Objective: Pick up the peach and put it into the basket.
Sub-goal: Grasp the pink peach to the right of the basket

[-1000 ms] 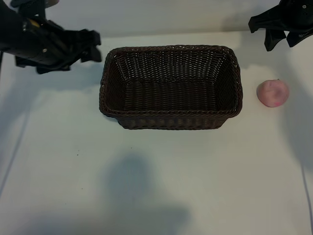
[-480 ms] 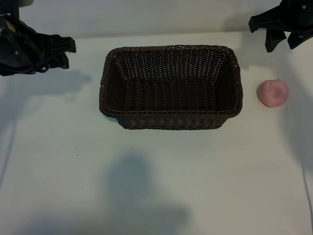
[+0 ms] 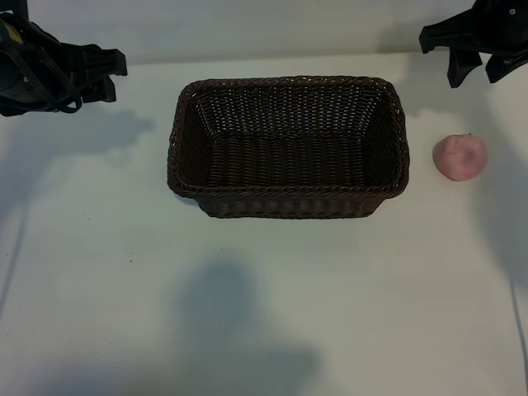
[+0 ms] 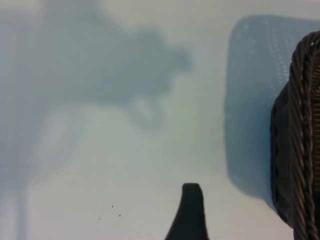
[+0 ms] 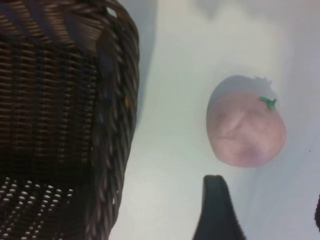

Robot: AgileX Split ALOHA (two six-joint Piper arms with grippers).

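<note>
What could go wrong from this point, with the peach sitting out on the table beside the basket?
1. The peach is round and lies loose on the table, so an off-centre close by the right end effector could roll it away.
2. It lies close to the basket wall; a finger coming down on that side might catch the braided rim.
3. A low carry could knock the peach against the rim.
</note>
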